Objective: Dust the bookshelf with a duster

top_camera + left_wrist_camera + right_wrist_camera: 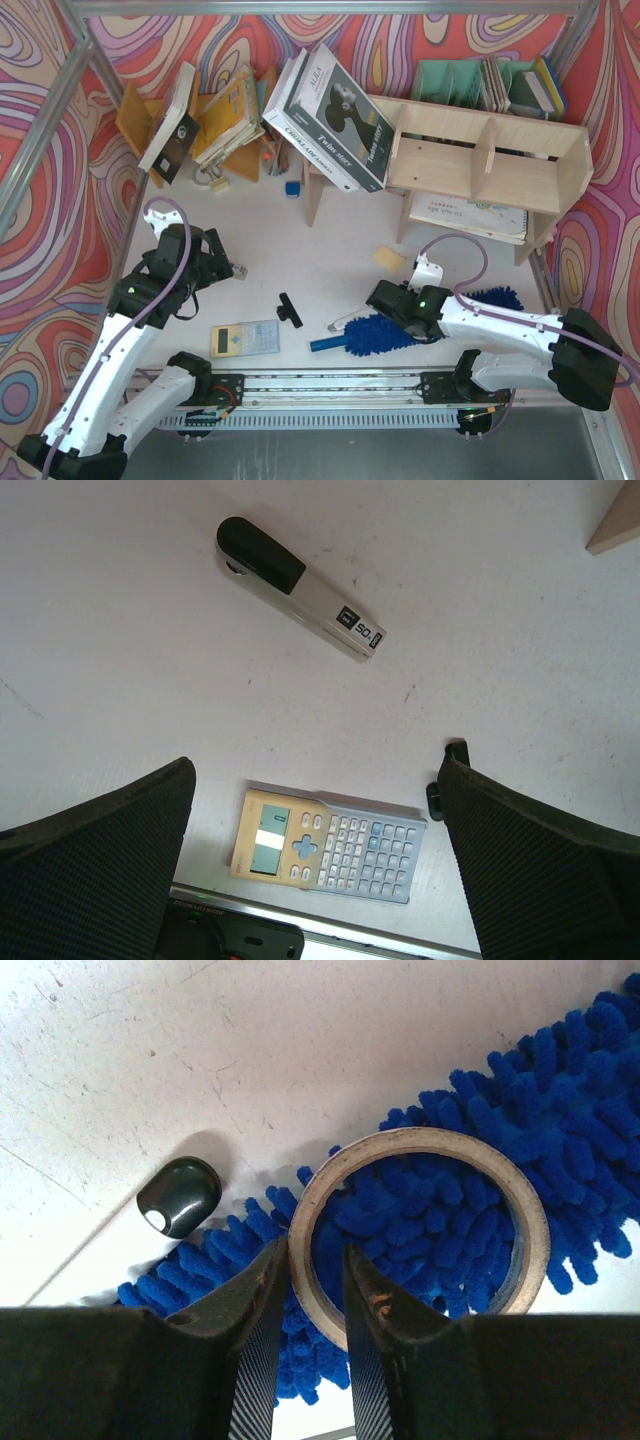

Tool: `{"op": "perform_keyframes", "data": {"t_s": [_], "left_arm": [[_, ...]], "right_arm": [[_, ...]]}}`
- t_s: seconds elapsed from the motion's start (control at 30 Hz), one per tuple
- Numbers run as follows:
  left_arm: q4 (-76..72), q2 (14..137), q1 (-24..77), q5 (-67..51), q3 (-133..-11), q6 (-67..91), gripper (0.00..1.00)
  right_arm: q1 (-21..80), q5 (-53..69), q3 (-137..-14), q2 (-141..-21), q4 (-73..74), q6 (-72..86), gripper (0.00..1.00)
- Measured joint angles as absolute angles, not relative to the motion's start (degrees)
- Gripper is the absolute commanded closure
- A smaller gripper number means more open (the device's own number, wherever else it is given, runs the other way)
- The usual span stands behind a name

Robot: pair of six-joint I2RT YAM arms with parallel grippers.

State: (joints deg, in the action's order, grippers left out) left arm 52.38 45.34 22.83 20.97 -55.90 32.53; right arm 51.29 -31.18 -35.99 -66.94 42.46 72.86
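Over duster (560, 1110) — right tool (316, 1290) closing on tape ring (420, 1150)

- The duster (560, 1110) is fluffy blue microfibre cloth, with a smooth plastic handle (327, 343).
- The tape roll (420, 1230) has a matt brown cardboard core.
- The bookshelf (480, 160) is pale bare wood, matt.
- The table (150, 650) is white, matt, with small scratches.
- The right gripper (318, 1310) has black fingers with a ribbed texture.
- The calculator (328, 845) is plastic.

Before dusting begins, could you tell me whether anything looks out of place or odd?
Yes: a tan roll of tape lies on the fluffy blue microfibre duster, and the right gripper is closing on the roll's rim, not the duster. Large books lean askew against the light plywood bookshelf.
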Motion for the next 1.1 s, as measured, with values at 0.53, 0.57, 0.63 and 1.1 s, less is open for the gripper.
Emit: {"op": "perform_keyframes", "data": {"t_s": [0.53, 0.57, 0.63, 1.1], "left_arm": [[52.4, 45.5, 22.8, 21.0, -55.9, 32.5, 0.02], [52.4, 45.5, 22.8, 21.0, -55.9, 32.5, 0.02], [52.4, 45.7, 22.8, 21.0, -55.9, 32.5, 0.02], [52.4, 45.8, 22.8, 20.8, -55.9, 32.5, 0.02]], "right_arm": [[50.9, -30.1, -35.4, -69.4, 39.4, 71.4, 0.77], [50.9, -30.1, -35.4, -69.4, 39.4, 71.4, 0.77], [50.8, -30.2, -35.5, -69.4, 39.4, 71.2, 0.79], [50.6, -32.1, -38.9, -69.4, 40.6, 70.2, 0.81]]}}
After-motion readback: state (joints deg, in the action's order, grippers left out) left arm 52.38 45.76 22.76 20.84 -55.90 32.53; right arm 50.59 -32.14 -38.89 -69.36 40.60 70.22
